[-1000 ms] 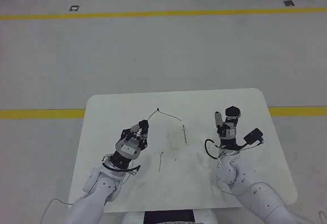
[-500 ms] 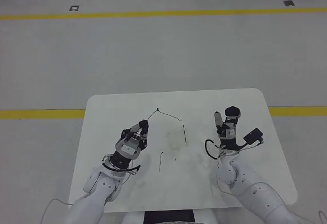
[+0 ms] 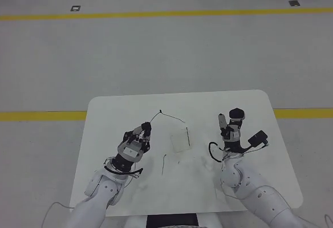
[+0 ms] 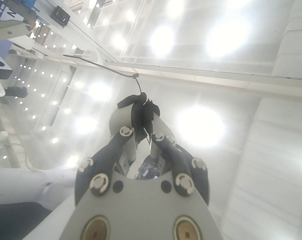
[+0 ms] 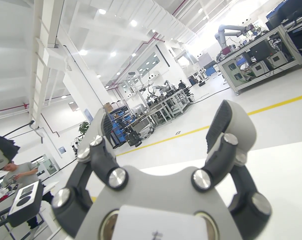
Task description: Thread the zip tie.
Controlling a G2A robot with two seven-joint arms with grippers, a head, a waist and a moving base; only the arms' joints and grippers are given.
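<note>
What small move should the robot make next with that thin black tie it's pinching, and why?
Probably bring the right tool over to the free end of the zip tie. The left tool is shut on one end, the rest sticking out free, while the right tool stands open, empty and well apart from it. Threading likely needs both ends held.

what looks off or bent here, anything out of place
The zip tie pinched in the left hand kinks sharply at a small knob near the hand instead of running straight. Nothing else stands out.
</note>
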